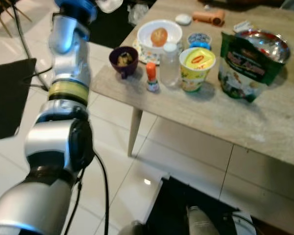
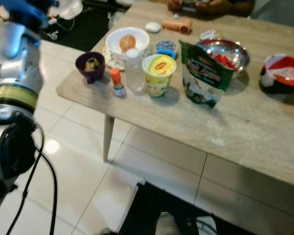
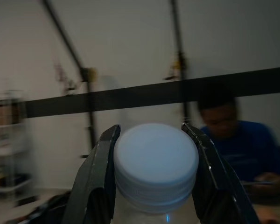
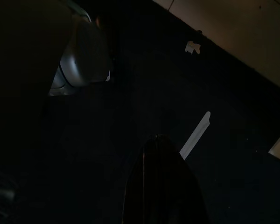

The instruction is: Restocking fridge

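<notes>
The left gripper, raised at the robot's left, has its two black fingers pinching a white-capped bottle at the cap's sides. Behind it are a pale wall and a seated person in blue. Ahead, the wooden table over white floor tiles carries a yellow cup, clear bottle, purple cup and green bag; the right eye adds a red-and-white bowl. The right gripper hangs in shadow; its opening cannot be judged.

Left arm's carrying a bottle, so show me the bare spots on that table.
Bare: the near table edge in front of the green bag, through to the red-and-white bowl. Crowded: the far-left corner, from purple cup to yellow noodle cup.
</notes>
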